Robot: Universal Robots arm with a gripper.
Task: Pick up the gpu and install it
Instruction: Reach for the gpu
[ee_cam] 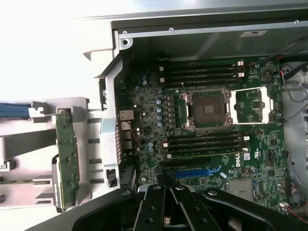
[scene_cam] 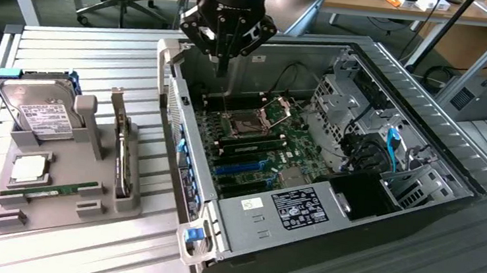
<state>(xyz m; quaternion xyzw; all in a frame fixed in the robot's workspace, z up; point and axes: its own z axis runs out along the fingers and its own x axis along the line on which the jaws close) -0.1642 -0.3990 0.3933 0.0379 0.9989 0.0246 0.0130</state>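
Note:
The gpu [scene_cam: 122, 149] stands on edge in a grey holder [scene_cam: 87, 210] on the exterior view's left, beside the open computer case [scene_cam: 308, 205]. In the wrist view the gpu [ee_cam: 67, 159] shows as a green board on edge in the white-looking holder. My gripper [scene_cam: 221, 67] hangs above the far end of the case, over the motherboard and well away from the gpu. Its fingers [ee_cam: 153, 209] are shut with nothing between them. Below lie the CPU socket [ee_cam: 207, 109] and a blue expansion slot [ee_cam: 192, 172].
The same holder carries a silver hard drive [scene_cam: 39, 109], a processor chip [scene_cam: 29, 167] and a slim green memory stick [scene_cam: 49, 191]. Drive cages and cables [scene_cam: 375, 148] crowd the case on the exterior view's right. A slatted metal table [scene_cam: 84, 50] bears everything.

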